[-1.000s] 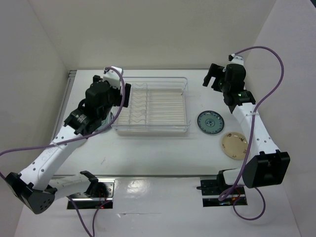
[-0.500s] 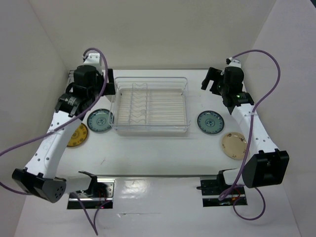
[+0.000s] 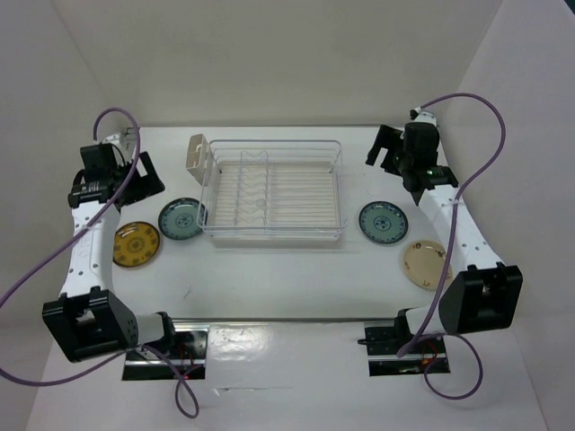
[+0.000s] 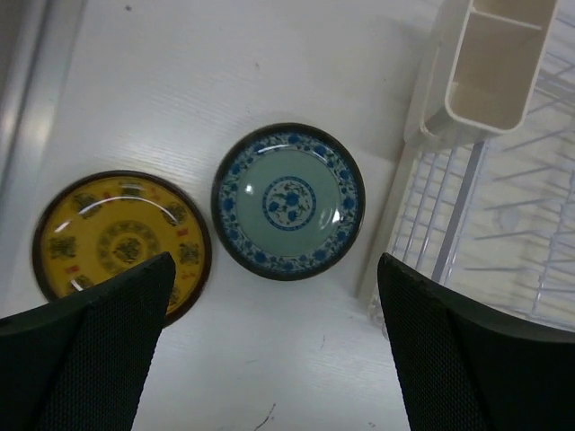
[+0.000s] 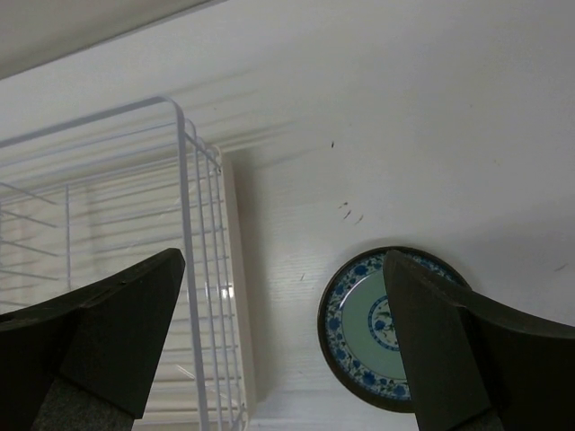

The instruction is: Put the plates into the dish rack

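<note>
**Plates flat on the table, both grippers spread**

Top view first: the large white wire dish rack with its pale tray beneath sits mid-table. A beige plastic cutlery cup is hooked on its corner at 10 o'clock. Four small round plates lie flat on the white table around it.

At 8 o'clock, just beside the rack wall, is the left blue-rimmed plate, pale green in the middle. Just beyond it, same direction, comes the amber-yellow patterned plate, the two nearly touching. Over at 4 o'clock lies the right blue-rimmed plate, and further out the plain cream plate.

Left gripper hangs above its pair, black fingers spread wide and gripping nothing. Its wrist view looks straight down on both plates.

Right gripper hovers at 2 o'clock of the rack, by the rack's corner. Its fingers are equally wide apart with nothing held. In its wrist view, the blue-rimmed plate below is partly hidden behind one finger.
</note>
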You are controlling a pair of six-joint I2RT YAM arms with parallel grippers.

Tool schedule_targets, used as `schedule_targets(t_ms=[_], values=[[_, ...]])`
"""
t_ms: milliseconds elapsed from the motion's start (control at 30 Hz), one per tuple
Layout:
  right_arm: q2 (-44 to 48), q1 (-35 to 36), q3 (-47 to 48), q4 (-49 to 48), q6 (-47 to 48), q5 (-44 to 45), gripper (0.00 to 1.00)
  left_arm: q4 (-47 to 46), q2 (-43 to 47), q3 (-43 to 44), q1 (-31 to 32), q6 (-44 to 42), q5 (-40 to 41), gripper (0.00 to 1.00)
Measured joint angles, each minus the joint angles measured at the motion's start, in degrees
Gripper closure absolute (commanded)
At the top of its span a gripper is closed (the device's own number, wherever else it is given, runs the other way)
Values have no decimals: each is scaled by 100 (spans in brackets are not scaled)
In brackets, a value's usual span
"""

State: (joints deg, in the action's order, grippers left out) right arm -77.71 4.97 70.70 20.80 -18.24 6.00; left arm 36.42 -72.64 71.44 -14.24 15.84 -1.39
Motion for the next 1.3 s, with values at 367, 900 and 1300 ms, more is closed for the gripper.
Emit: schedule_targets(t_ms=[367, 900, 1300], values=[[-782, -11, 2, 52, -2, -737, 0, -1458, -1014, -986, -1154, -415, -2426, 0], [-813, -11, 22, -63, -2, -684, 0, -2205, -3220, -374, -1327, -1154, -2876, 9], [-835, -11, 22, -109, -2, -658, 0, -2273, -3606, -490, -1397, -1440, -3473, 14]])
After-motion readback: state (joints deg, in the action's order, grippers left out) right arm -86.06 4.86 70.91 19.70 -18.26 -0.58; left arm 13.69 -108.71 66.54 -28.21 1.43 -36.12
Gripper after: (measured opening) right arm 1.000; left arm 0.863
